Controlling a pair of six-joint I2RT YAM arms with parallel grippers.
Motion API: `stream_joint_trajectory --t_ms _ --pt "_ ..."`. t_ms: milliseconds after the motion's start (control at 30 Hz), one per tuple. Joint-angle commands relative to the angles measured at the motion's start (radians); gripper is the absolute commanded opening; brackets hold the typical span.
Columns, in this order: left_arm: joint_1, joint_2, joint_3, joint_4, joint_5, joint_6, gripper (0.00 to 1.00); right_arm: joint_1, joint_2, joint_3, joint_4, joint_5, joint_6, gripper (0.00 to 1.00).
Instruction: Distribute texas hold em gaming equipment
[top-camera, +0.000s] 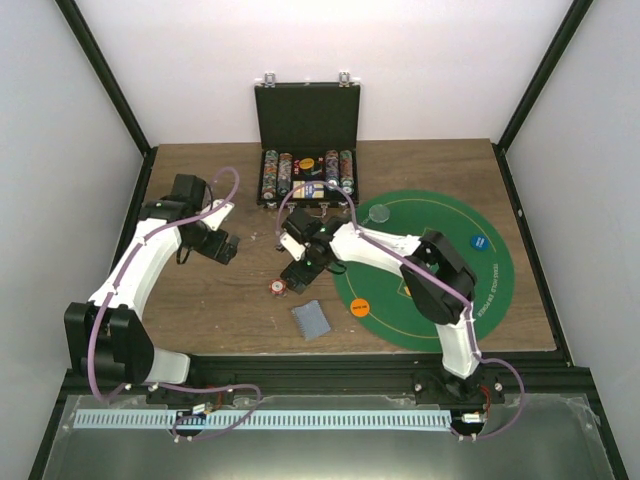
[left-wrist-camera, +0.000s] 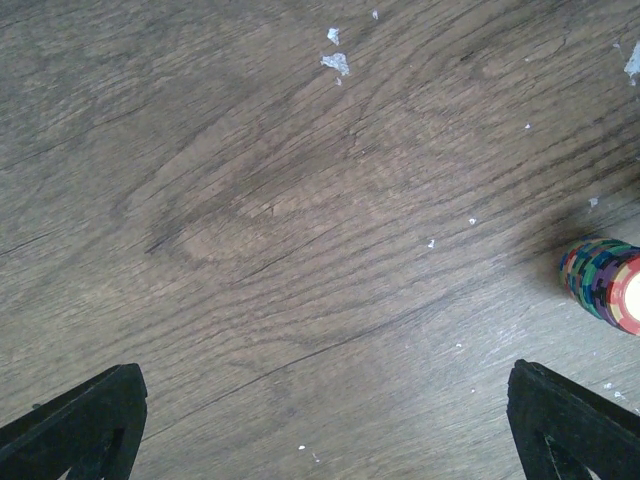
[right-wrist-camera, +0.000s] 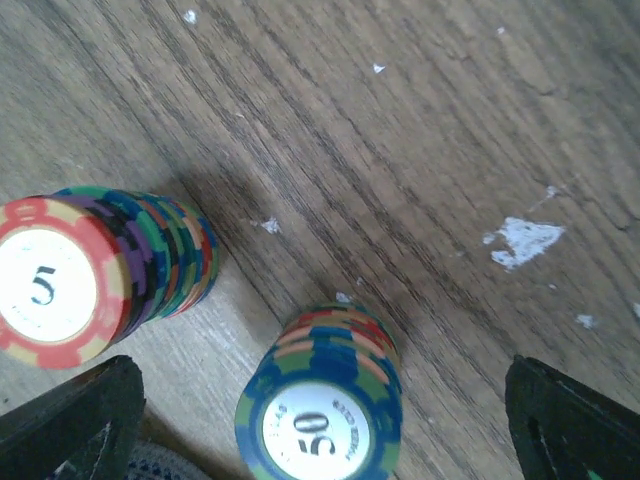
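Observation:
Two stacks of striped poker chips stand on the wood table. In the right wrist view, a stack topped by a blue "50" chip (right-wrist-camera: 320, 420) stands between the wide-apart fingers of my right gripper (right-wrist-camera: 318, 400), touching neither. A stack topped by a red "5" chip (right-wrist-camera: 60, 285) stands to its left. My right gripper (top-camera: 298, 265) is open. From above only one chip stack (top-camera: 276, 287) shows beside it. My left gripper (left-wrist-camera: 325, 400) is open over bare wood, with a chip stack (left-wrist-camera: 605, 280) off to its right. A grey-blue cloth lies nearer the front.
The black case (top-camera: 306, 118) stands open at the back, with rows of chips (top-camera: 305, 175) in it. The green felt mat (top-camera: 440, 215) lies at the right with an orange button (top-camera: 360, 306), a blue button (top-camera: 479, 241) and a clear button (top-camera: 380, 211) on it.

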Motion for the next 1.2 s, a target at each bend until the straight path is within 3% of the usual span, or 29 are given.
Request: stream_joint_trajectory --t_ms 0,267,800,1167 --pt "0.003 -0.004 0.001 0.009 0.015 -0.003 1.0 0.03 0.049 0.053 -0.031 0.036 -0.015 0.99" --pt "0.003 -0.002 -0.001 0.011 0.02 0.002 1.0 0.05 0.1 0.065 -0.06 0.105 -0.006 0.9" --pt "0.002 -0.013 -0.003 0.009 0.024 0.004 1.0 0.055 0.139 0.074 -0.078 0.218 0.017 0.51" --pt "0.002 -0.014 0.005 0.005 0.026 0.004 1.0 0.055 0.153 0.087 -0.103 0.244 0.04 0.45"
